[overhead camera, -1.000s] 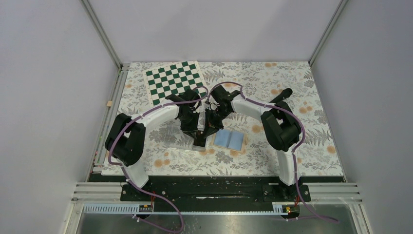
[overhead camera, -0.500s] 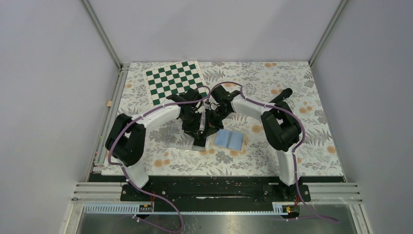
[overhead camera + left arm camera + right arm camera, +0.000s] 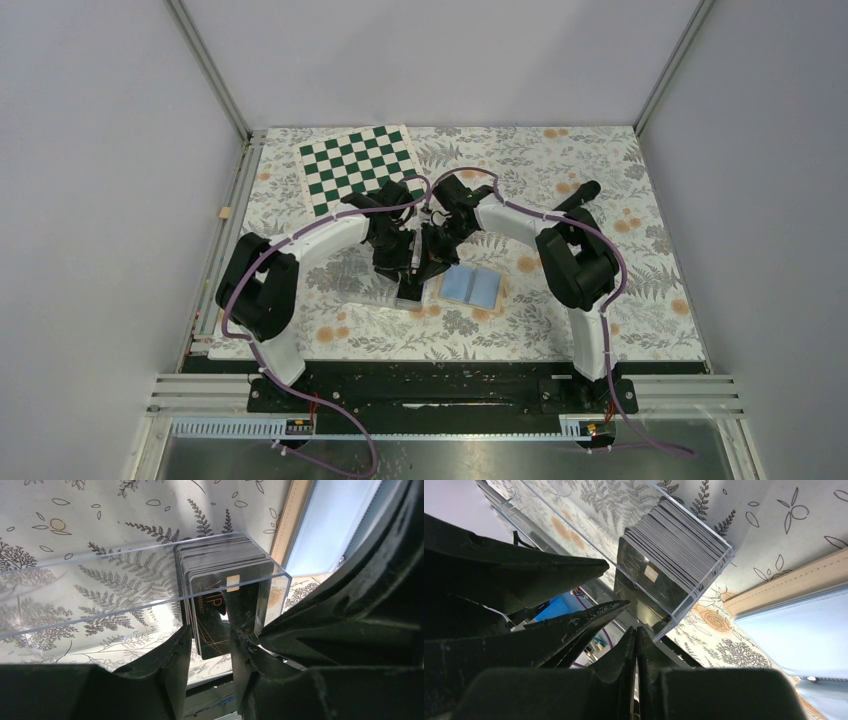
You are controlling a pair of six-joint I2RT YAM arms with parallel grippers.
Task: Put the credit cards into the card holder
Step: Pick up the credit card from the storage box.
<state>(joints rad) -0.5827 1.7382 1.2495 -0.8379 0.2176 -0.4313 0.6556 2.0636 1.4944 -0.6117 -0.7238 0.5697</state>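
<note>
A stack of black credit cards [image 3: 220, 560] stands on edge in a clear tray [image 3: 100, 605] just left of the table's middle [image 3: 408, 292]. One credit card [image 3: 212, 630], marked VIP, is at the front of the stack. My left gripper [image 3: 210, 630] stands open around it, a finger on each side and neither touching. My right gripper [image 3: 636, 629] comes in from the right, shut, with its tips beside the tray's end [image 3: 704, 575]. The card holder [image 3: 470, 287] lies open next to the tray, its light blue lining up [image 3: 794, 630].
A green-and-white chessboard [image 3: 360, 168] lies at the back left. A black microphone [image 3: 578, 195] rests at the back right. Both arms crowd together over the tray, wrists nearly touching.
My left gripper's jaws have spread apart. The right gripper has stayed shut. Neither arm has visibly shifted.
</note>
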